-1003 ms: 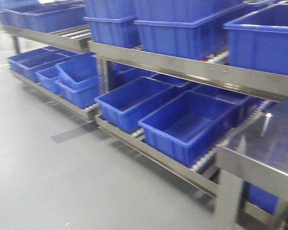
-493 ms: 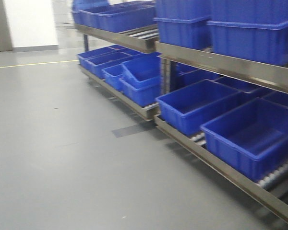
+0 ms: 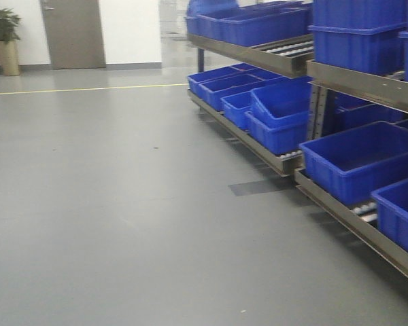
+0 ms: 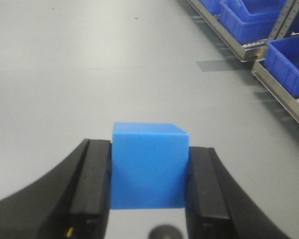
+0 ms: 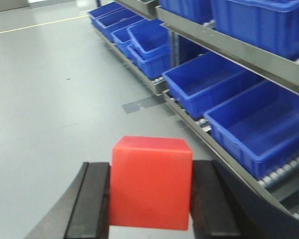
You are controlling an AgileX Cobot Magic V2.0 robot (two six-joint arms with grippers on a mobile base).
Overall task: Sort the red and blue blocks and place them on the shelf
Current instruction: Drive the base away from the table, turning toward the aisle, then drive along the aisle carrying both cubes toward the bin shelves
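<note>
In the left wrist view the blue block [image 4: 148,167] is clamped between the two black fingers of my left gripper [image 4: 149,186], held above bare grey floor. In the right wrist view the red block [image 5: 151,181] is pinched the same way by my right gripper [image 5: 150,199]. The shelf [image 3: 340,81] is a steel rack running along the right side of the front view, and it also shows as the shelf [image 5: 224,50] on the right in the right wrist view and the shelf [image 4: 276,92] at the far right in the left wrist view. Neither gripper appears in the front view.
Large blue bins [image 3: 357,159] fill both tiers of the rack, one bin [image 3: 282,102] tilted on another. Grey floor [image 3: 122,204] spreads to the left, with a dark patch [image 3: 258,186] near the rack. A door [image 3: 71,32] and potted plant [image 3: 5,37] stand far back left.
The front view has swung left: the steel table and near bins have slid out to the right, and open floor, the door and the plant have come into sight.
</note>
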